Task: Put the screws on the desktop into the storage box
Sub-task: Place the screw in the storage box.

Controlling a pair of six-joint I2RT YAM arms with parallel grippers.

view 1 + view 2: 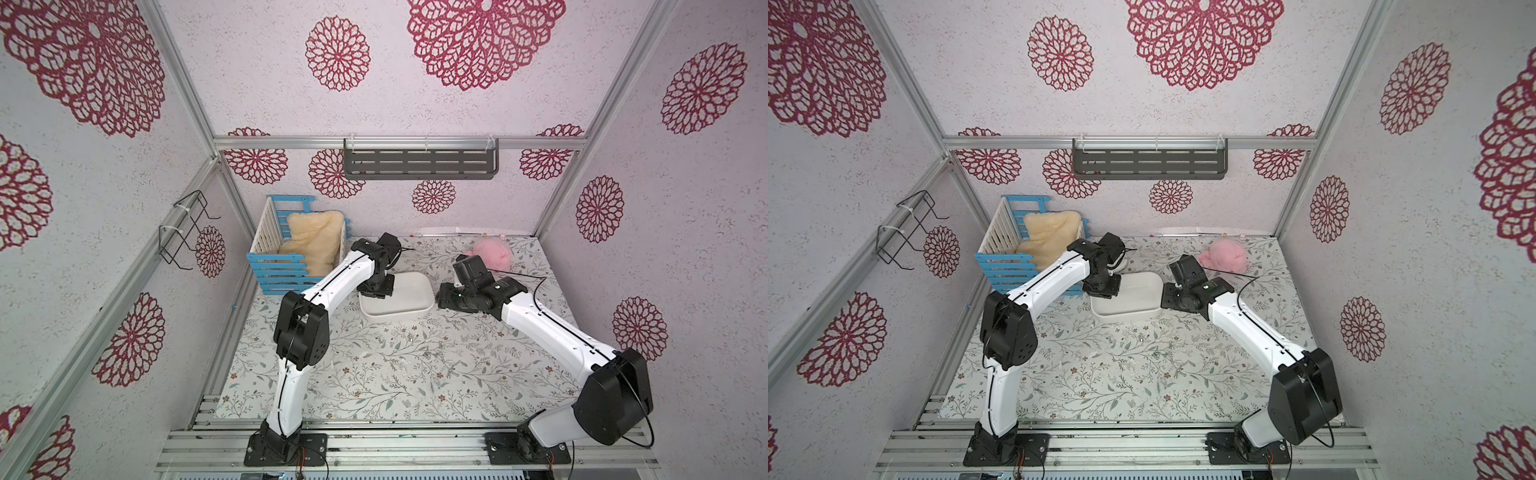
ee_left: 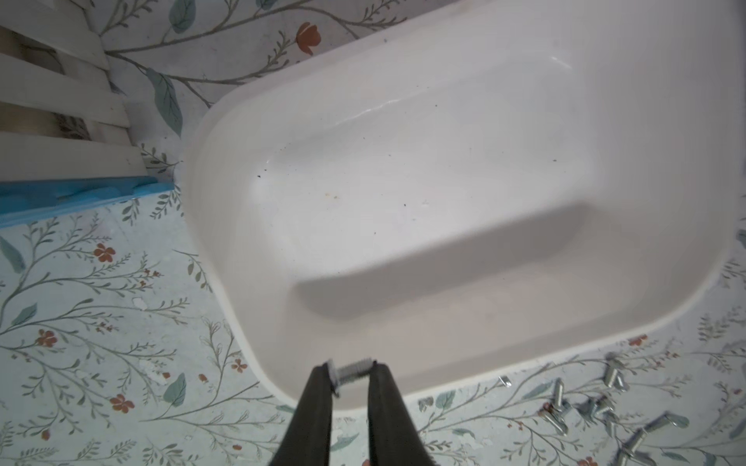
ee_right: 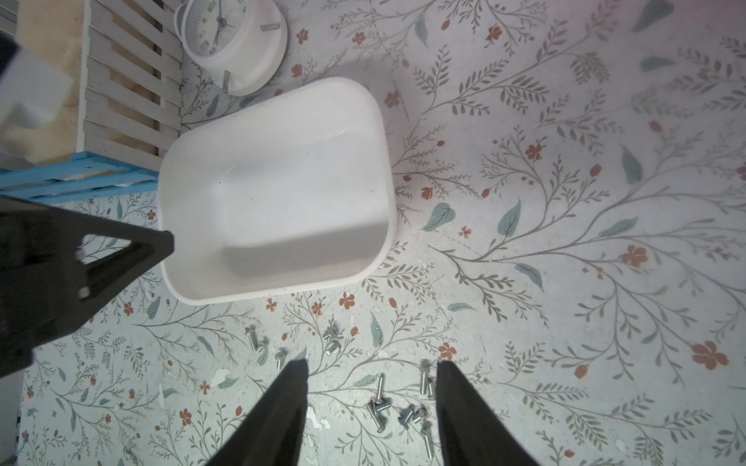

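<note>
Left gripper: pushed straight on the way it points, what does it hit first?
Probably the white box. In the left wrist view the left gripper, jaws shut on a screw, sits over a corner of the box, aimed at its inner wall or floor. Depth is unclear.

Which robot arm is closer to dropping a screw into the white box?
Left. The left gripper is shut on a small silver metal screw over the rim of the shallow white plastic box. The right gripper is open and empty, above loose screws.
</note>
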